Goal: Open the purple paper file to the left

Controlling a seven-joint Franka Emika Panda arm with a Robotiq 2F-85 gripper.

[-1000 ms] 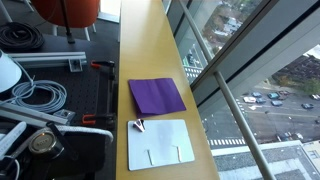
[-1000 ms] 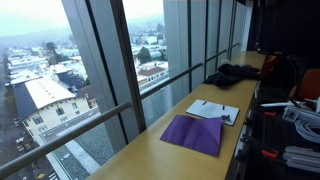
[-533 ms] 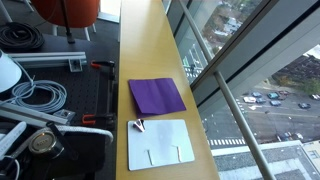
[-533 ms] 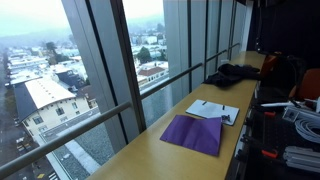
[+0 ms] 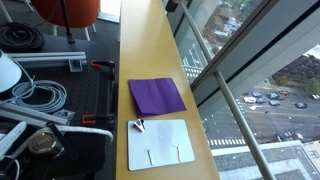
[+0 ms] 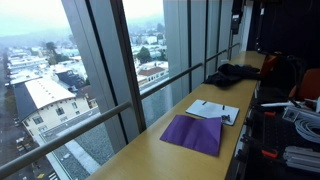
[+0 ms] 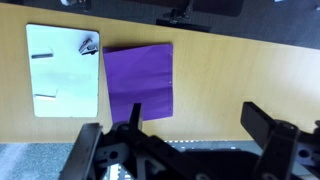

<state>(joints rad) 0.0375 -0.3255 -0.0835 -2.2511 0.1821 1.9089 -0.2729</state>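
Note:
The purple paper file (image 5: 157, 96) lies shut and flat on the long wooden ledge (image 5: 140, 50). It also shows in an exterior view (image 6: 195, 134) and in the wrist view (image 7: 140, 80). My gripper (image 7: 200, 120) hangs high above the ledge with its two black fingers spread wide and nothing between them. The file lies below and beyond the left finger in the wrist view. A dark bit of the gripper shows at the top edge in both exterior views (image 5: 169, 4) (image 6: 237, 11).
A white sheet with small notches (image 5: 160, 143) lies beside the file, with a small clip (image 5: 138, 125) on its corner. A black cloth (image 6: 232, 72) lies farther along the ledge. Glass windows (image 6: 110, 60) bound one side. Cables and gear (image 5: 35, 95) crowd the other.
A dark bit of the gripper has come into view at the top edge of both exterior views. The file and the sheet have not moved.

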